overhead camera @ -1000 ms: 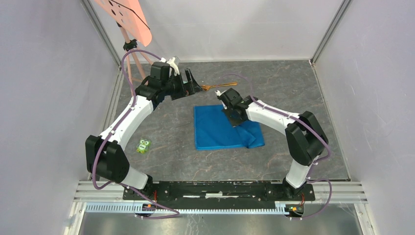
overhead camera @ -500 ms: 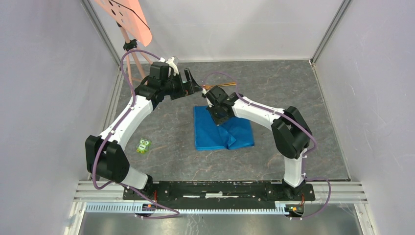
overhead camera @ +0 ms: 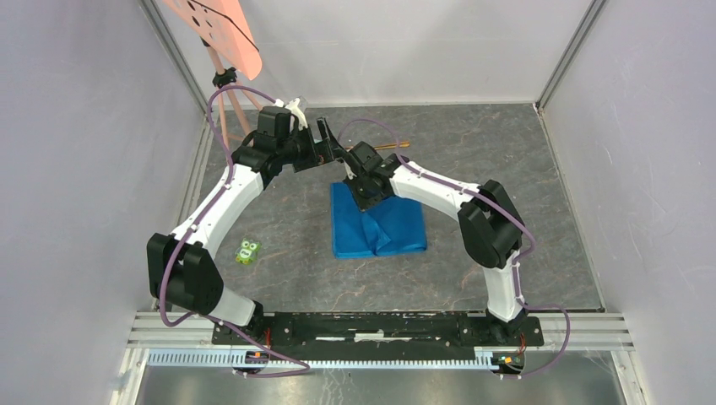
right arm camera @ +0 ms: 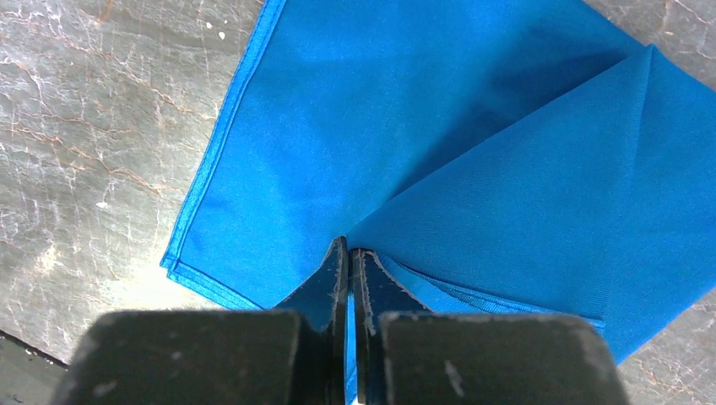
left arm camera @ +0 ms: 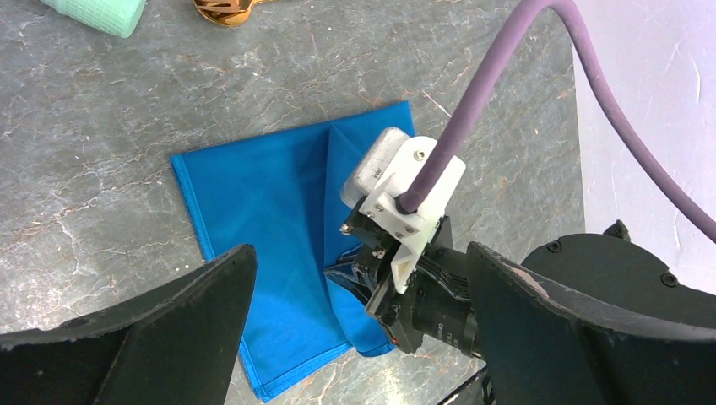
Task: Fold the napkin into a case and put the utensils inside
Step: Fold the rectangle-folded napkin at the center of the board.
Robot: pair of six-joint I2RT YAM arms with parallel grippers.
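At the far left of the top view, a small green owl toy sits on the grey marbled table, well apart from the cloth. The left gripper hangs above the table just beyond the napkin's far edge. Its own wrist view shows its fingers spread wide with nothing between them.

The napkin lies flat near the table's middle. One blue flap is folded across the rest, so a diagonal crease runs over it. Nothing can be seen tucked into its layers.

The right gripper is down over the napkin's middle. Its jaws are pressed together at the flap's corner, and a sliver of blue cloth shows between them.

The utensils lie on the bare table beyond the napkin, apart from it. A copper-gold bowl shows in the left wrist view just beside a mint-green cylinder.
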